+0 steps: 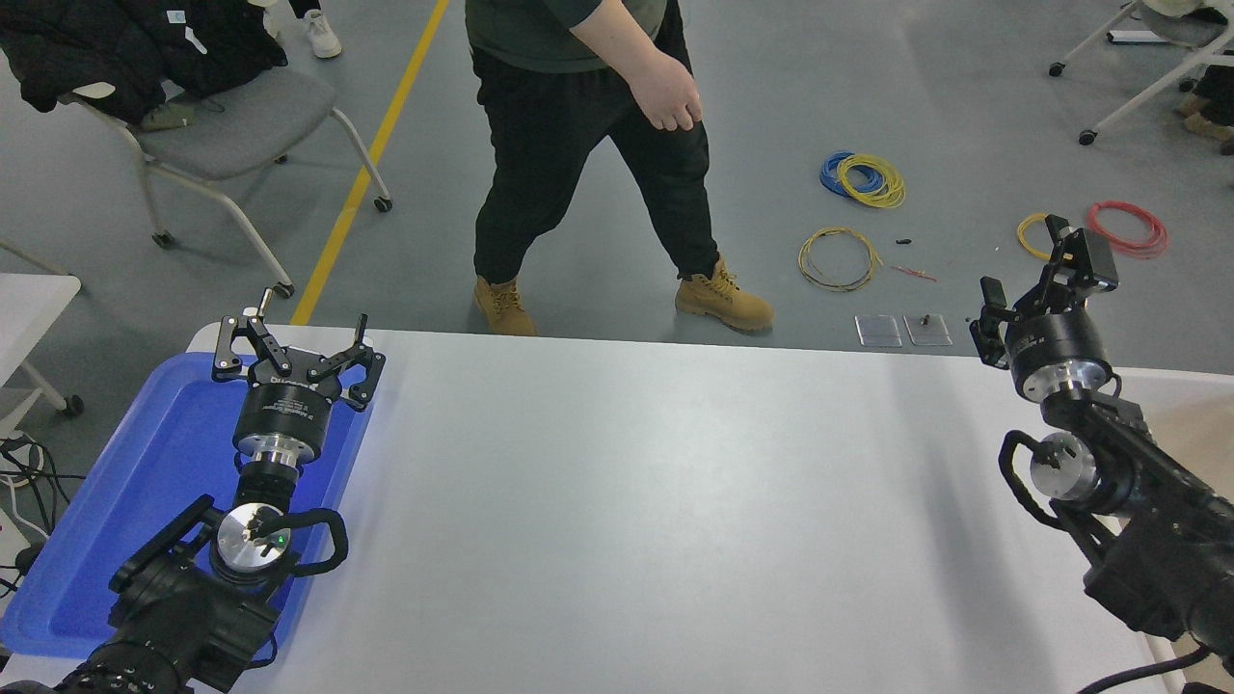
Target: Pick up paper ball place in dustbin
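The right hand (1041, 289) is raised at the smooth white surface's (656, 501) far right corner, spread wide, holding nothing. The left hand (297, 347) is parked wide over the blue tray (145, 482). No paper ball is seen.

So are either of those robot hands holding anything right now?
No. The left hand is open and empty over the blue tray; the right hand is open and empty too.

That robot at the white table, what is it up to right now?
Nothing is being held. The right claw is open and empty, raised over the far right corner of the table. The left claw sits open over a blue tray. No paper ball is in sight. A person is walking along the far side.
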Controlling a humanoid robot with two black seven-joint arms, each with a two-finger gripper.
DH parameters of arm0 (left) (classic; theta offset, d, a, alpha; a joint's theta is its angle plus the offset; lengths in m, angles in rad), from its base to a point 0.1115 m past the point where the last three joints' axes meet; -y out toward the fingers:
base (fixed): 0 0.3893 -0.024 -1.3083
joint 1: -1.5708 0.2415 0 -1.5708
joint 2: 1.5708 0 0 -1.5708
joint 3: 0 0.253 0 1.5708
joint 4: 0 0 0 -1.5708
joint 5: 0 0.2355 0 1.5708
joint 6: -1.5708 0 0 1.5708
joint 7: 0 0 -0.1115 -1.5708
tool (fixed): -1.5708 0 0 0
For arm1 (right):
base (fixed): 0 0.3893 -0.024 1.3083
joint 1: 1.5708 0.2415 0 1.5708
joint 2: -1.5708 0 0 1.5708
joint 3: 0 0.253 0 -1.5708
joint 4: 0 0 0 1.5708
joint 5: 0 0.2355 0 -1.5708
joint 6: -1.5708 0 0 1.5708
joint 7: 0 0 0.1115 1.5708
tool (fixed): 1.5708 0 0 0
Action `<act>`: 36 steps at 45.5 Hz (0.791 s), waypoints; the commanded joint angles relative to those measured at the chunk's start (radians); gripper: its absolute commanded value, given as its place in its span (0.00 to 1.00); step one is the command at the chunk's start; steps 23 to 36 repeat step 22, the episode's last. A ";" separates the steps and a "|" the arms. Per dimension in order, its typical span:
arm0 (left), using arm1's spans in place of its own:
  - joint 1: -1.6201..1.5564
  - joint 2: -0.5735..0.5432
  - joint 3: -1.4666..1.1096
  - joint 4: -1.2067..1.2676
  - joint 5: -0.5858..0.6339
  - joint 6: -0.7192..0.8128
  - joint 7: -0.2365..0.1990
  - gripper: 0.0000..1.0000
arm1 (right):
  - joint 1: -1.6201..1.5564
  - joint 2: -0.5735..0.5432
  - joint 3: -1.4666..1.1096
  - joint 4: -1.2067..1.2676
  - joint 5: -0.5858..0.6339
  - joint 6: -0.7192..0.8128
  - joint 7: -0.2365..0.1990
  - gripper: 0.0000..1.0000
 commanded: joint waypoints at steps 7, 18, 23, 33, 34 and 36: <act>-0.001 -0.001 0.000 0.000 0.000 0.000 0.000 1.00 | -0.074 0.055 0.066 0.032 -0.001 0.004 0.085 1.00; -0.001 0.000 0.000 0.000 0.000 0.000 0.000 1.00 | -0.084 0.069 0.080 0.035 -0.001 0.029 0.085 1.00; -0.001 0.000 0.000 0.000 0.000 0.000 0.000 1.00 | -0.084 0.069 0.080 0.037 -0.001 0.029 0.085 1.00; -0.001 0.000 0.000 0.000 0.000 0.000 0.000 1.00 | -0.084 0.069 0.080 0.037 -0.001 0.029 0.085 1.00; -0.001 0.000 0.000 0.000 0.000 0.000 0.000 1.00 | -0.084 0.069 0.080 0.037 -0.001 0.029 0.085 1.00; -0.001 0.000 0.000 0.000 0.000 0.000 0.000 1.00 | -0.084 0.069 0.080 0.037 -0.001 0.029 0.085 1.00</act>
